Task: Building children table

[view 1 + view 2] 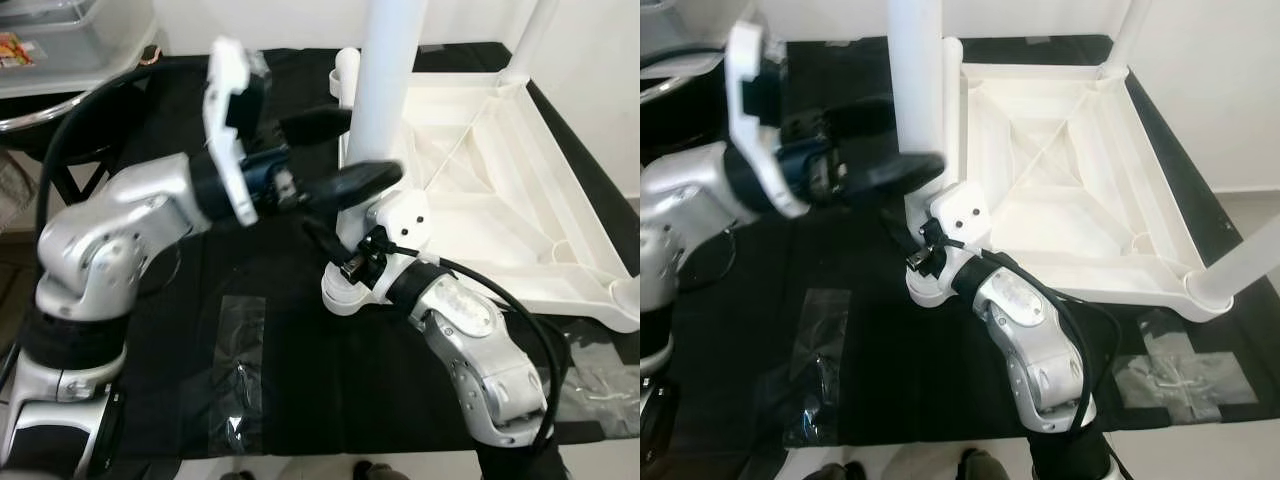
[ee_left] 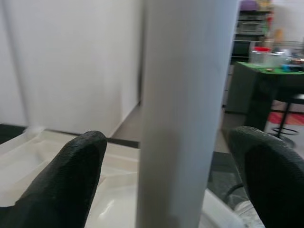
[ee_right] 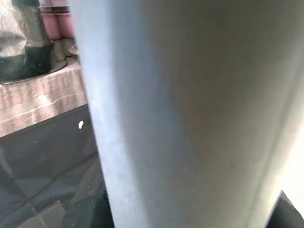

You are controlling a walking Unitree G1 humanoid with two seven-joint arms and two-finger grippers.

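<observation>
on the black mat (image 1: 290, 370), at the near left corner of the upturned white tabletop (image 1: 1060, 190), a white table leg (image 1: 385, 100) stands upright. left gripper (image 1: 340, 150) straddles it, fingers (image 2: 71, 175) spread on either side with gaps showing, not pressing. right gripper (image 1: 930, 255) sits low against the leg's base; cannot tell how far its fingers are apart. another leg (image 1: 1240, 265) at the near right corner. clear plastic bags (image 1: 238, 375) lie on the mat.
</observation>
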